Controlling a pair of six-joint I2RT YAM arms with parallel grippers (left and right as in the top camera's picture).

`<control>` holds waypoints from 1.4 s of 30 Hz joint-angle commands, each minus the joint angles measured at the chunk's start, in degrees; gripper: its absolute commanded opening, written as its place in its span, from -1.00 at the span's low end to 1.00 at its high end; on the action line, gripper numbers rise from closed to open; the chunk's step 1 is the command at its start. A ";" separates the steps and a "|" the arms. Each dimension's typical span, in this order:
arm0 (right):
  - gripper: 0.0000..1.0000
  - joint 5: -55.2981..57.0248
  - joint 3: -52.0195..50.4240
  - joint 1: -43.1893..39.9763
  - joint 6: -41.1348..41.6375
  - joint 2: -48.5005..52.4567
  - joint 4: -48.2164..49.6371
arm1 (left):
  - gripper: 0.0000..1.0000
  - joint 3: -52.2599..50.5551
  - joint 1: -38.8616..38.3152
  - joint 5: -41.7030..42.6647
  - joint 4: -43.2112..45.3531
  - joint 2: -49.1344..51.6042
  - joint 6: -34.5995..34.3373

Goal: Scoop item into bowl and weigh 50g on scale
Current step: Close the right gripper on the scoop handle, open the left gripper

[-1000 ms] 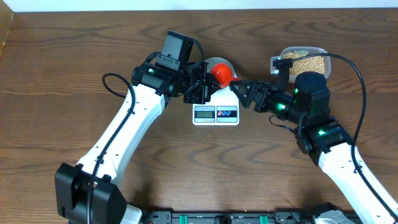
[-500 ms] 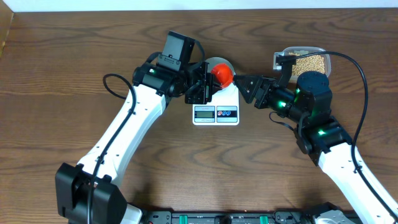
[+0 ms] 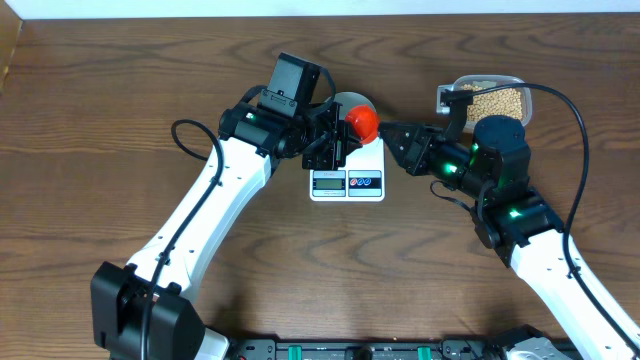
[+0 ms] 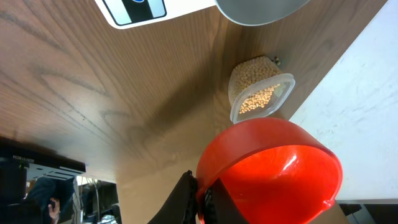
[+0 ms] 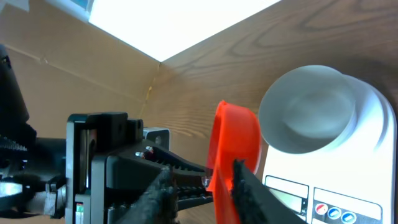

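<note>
My left gripper (image 3: 335, 138) is shut on the rim of the red scoop (image 3: 361, 122), holding it high above the white scale (image 3: 370, 157). From the left wrist, the scoop (image 4: 273, 168) looks empty and my left fingers (image 4: 200, 186) pinch its edge. The bowl (image 5: 305, 112) stands empty on the scale (image 5: 373, 155); in the overhead view the bowl (image 3: 350, 98) is partly hidden by the scoop. My right gripper (image 5: 199, 180) straddles the scoop (image 5: 233, 146) with its jaws partly closed. One finger touches the scoop and the other stands apart. The beans (image 3: 490, 102) lie in the tub.
The clear plastic tub (image 3: 523, 98) with the beans sits at the back right, behind my right arm. In the left wrist view the tub (image 4: 283, 93) lies near the table's far edge. The two arms meet over the scale.
My right gripper has stayed beside the scoop and its jaws have narrowed around it. The left arm has shifted slightly right with the scoop.
</note>
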 commanded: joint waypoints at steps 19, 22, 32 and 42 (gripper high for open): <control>-0.98 0.57 0.98 0.31 -0.22 0.35 -0.79 | -0.85 -0.09 -0.09 -0.70 0.02 -0.90 -0.26; -0.98 0.70 0.98 0.31 -0.24 0.35 -0.79 | -0.70 -0.09 -0.09 -0.70 0.02 -0.90 -0.04; -0.97 2.99 1.01 0.28 -0.63 0.35 -1.01 | 0.75 -0.09 -0.07 -0.68 0.04 -1.09 -0.04; -0.98 3.80 1.03 -1.16 -3.56 0.33 -1.18 | 0.76 -0.09 2.40 -0.74 0.44 -5.75 5.31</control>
